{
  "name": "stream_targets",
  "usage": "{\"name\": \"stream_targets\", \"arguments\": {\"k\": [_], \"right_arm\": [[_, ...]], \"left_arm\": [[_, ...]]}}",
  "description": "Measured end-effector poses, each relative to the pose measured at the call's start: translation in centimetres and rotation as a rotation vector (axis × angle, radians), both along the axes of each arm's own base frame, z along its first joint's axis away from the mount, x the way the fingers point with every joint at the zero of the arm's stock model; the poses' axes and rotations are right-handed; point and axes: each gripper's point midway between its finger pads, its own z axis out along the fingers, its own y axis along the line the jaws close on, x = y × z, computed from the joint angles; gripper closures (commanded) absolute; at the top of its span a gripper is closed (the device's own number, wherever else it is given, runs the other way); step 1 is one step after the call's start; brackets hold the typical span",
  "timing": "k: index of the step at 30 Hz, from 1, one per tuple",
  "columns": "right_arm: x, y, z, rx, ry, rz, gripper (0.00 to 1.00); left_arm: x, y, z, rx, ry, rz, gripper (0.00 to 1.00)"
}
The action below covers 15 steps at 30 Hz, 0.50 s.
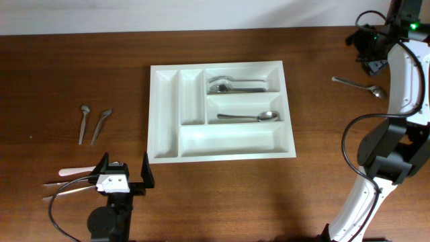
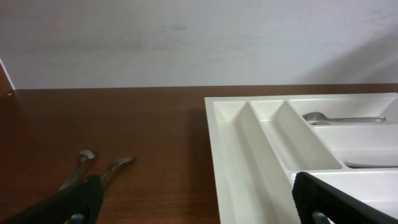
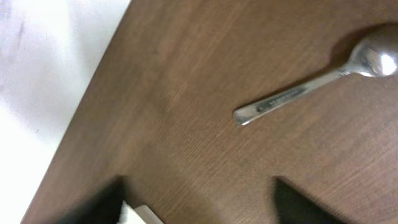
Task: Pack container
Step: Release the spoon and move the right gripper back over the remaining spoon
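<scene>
Well, the tray [image 1: 164, 114] lies just ahead of the left fingers [image 1: 147, 172], spread wide. The right fingers [image 3: 298, 202], apart too, hang far off near a spoon [image 3: 292, 94].

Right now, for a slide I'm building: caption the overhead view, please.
White cutlery tray mid-table, cutlery in two compartments; loose spoon right, several utensils left; left tool open.

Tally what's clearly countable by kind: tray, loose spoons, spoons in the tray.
White plastic five-compartment cutlery tray: 1
Silver metal spoons loose on the brown wooden table: 3
Silver metal spoon in the tray's middle long compartment: 1
Total: 5
Top-compartment cutlery pile and pieces by the left end effector: uncountable.
</scene>
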Motion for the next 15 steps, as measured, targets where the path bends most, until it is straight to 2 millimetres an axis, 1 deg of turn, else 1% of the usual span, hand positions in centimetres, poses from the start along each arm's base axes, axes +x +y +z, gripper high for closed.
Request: {"name": "stream_targets", "arguments": {"k": [1,5,8,11,15], "right_arm": [[0.3,0.0,0.1,-0.004,-0.012,0.006,0.96],[1.6,-0.4,0.9,-0.013,-0.077,-0.004,0.96],[2.3,-1.2,1.0,-0.032,-0.101,-0.046,0.96],[3.1,-2.4,0.1,-0.067,-0.108,-0.093,0.96],[3.6,-3.2,-1.6,-0.09,-0.092,-0.117,0.96]], "left_arm": [[0.0,0.0,0.0,0.0,0.0,0.0,0.01],[0.0,0.0,0.0,0.0,0.0,0.0,0.01],[0.0,0.0,0.0,0.0,0.0,0.0,0.01],[0.0,0.0,0.0,0.0,0.0,0.0,0.01],[0.0,0.0,0.0,0.0,0.0,0.0,0.01]]}}
